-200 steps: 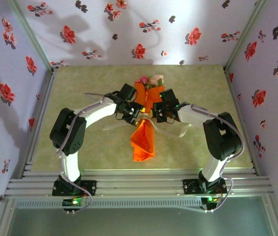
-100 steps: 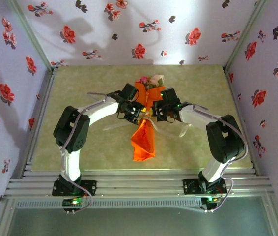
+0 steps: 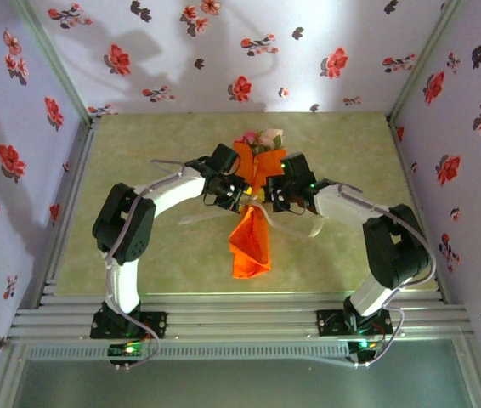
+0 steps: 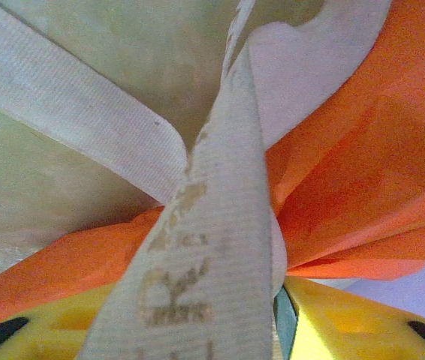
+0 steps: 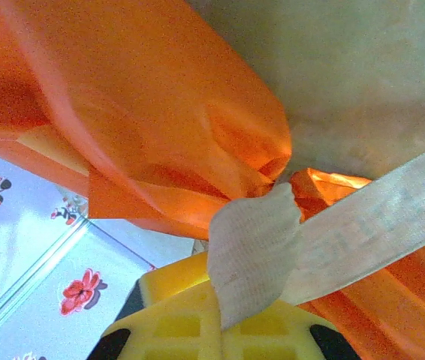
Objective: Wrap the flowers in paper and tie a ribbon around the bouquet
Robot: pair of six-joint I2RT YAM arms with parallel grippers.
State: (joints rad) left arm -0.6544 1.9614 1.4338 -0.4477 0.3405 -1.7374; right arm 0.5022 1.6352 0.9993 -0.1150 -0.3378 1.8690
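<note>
Between left claw (image 3: 242, 195) and right claw (image 3: 269, 199), bouquet (image 3: 250, 242) waist, ribbon (image 4: 212, 247) crossing

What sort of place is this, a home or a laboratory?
Probably a small robot test booth: flowered wallpaper closes three sides of a green table, and the left arm and right arm stand on aluminium rails.

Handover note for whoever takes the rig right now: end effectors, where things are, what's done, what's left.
Left end effector: at the pinched middle of the narrow orange paper cone bouquet, with the thin pale cream ribbon running between its fingers; open or shut unclear.
Right end effector: shut on the ribbon, on the other side of the pinch.
The bouquet lies mid-way on the green table, with the pink and cream flowers at its far end; the ribbon ends trail on the table.
Done: flowers wrapped, ribbon round the pinch and crossed.
Left: probably pull tight and finish the knot.
</note>
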